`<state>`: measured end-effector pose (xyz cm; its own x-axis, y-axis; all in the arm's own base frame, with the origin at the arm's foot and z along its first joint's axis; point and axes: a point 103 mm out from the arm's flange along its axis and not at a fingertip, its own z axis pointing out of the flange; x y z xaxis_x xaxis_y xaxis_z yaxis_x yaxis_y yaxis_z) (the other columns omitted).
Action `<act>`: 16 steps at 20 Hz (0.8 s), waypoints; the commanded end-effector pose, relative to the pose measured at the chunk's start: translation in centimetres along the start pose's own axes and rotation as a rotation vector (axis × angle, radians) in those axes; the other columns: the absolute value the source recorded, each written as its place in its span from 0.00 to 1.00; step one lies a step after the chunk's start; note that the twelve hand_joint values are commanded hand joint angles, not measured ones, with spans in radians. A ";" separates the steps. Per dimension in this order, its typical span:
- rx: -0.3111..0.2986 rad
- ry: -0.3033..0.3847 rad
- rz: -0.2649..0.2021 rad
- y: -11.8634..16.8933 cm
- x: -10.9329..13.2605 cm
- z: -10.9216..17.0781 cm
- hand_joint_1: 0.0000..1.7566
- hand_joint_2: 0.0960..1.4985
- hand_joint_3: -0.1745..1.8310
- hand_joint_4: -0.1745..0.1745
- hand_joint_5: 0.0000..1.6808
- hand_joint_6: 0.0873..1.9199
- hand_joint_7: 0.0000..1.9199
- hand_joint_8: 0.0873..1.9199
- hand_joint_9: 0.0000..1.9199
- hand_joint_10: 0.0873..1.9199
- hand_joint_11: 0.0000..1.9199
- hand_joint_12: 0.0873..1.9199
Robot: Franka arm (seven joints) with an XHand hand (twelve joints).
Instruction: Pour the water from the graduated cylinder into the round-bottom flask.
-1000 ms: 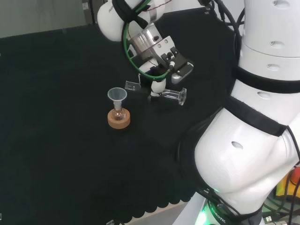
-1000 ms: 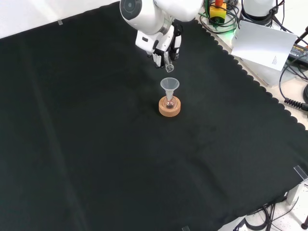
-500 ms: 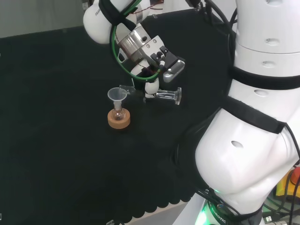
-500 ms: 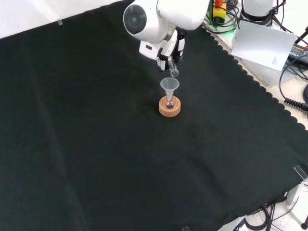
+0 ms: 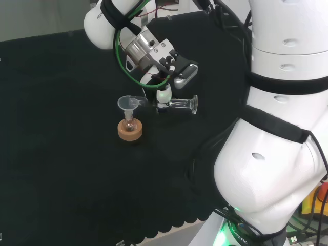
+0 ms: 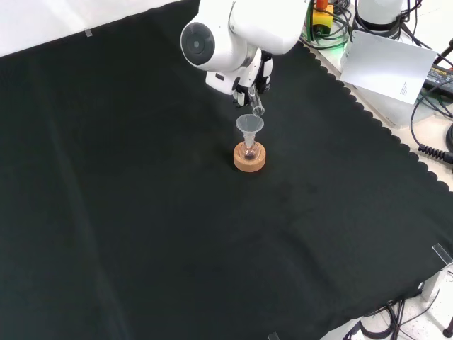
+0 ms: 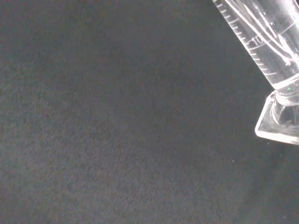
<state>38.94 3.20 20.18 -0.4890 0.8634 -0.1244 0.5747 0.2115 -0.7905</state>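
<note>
We see the hand (image 5: 163,95) clamped round the graduated cylinder (image 5: 177,104), held nearly level. Its mouth reaches from the hand over the funnel (image 5: 127,103) in the round-bottom flask (image 5: 129,123); its base trails opposite.

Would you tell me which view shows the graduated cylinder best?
The head view: the graduated cylinder lies nearly level, mouth at the funnel. The front view shows just its mouth end; the wrist view its base and scale.

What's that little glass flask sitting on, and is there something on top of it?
The flask sits in a cork ring stand on the black cloth. A clear funnel stands in its neck. The ring hides the flask's bottom, so its contents are hard to tell.
</note>
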 end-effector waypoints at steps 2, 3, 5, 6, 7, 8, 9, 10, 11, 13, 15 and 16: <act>0.036 0.000 0.009 -0.1 -0.2 -0.3 0.71 0.74 0.09 0.00 0.56 0.52 0.51 0.52 0.75 0.00 0.62 0.40; 0.042 0.001 0.010 -0.1 -0.2 -0.3 0.71 0.74 0.09 0.00 0.56 0.52 0.51 0.52 0.75 0.00 0.62 0.40; 0.060 0.004 0.010 -0.1 -0.2 -0.4 0.71 0.74 0.09 0.00 0.56 0.52 0.51 0.52 0.75 0.00 0.62 0.40; 0.065 0.003 0.011 -0.1 -0.3 -0.4 0.71 0.74 0.09 0.00 0.56 0.52 0.51 0.52 0.75 0.00 0.62 0.40; 0.069 0.004 0.012 -0.1 -0.3 -0.4 0.71 0.74 0.09 0.00 0.56 0.52 0.51 0.52 0.75 0.00 0.62 0.40; 0.074 0.006 0.013 -0.1 -0.3 -0.5 0.71 0.74 0.09 0.00 0.56 0.52 0.51 0.52 0.75 0.00 0.62 0.40; 0.083 0.008 0.013 0.0 -0.3 -0.5 0.71 0.74 0.09 0.00 0.56 0.52 0.51 0.52 0.75 0.00 0.62 0.40; 0.091 0.009 0.014 0.0 -0.3 -0.5 0.71 0.74 0.09 0.00 0.56 0.52 0.51 0.52 0.75 0.00 0.62 0.40; 0.095 0.008 0.016 0.0 -0.4 -0.6 0.71 0.74 0.09 0.00 0.56 0.52 0.51 0.52 0.75 0.00 0.62 0.40; 0.108 0.011 0.017 0.1 -0.4 -0.6 0.71 0.74 0.09 0.00 0.56 0.52 0.51 0.52 0.75 0.00 0.63 0.40; 0.122 0.010 0.017 0.1 -0.4 -0.7 0.71 0.74 0.09 0.00 0.56 0.52 0.51 0.52 0.75 0.00 0.63 0.40; 0.131 0.009 0.019 0.1 -0.4 -0.8 0.71 0.74 0.09 0.00 0.56 0.52 0.51 0.52 0.75 0.00 0.63 0.40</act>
<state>39.66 3.19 20.56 -0.4746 0.8703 -0.1321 0.5133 0.1517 -0.8447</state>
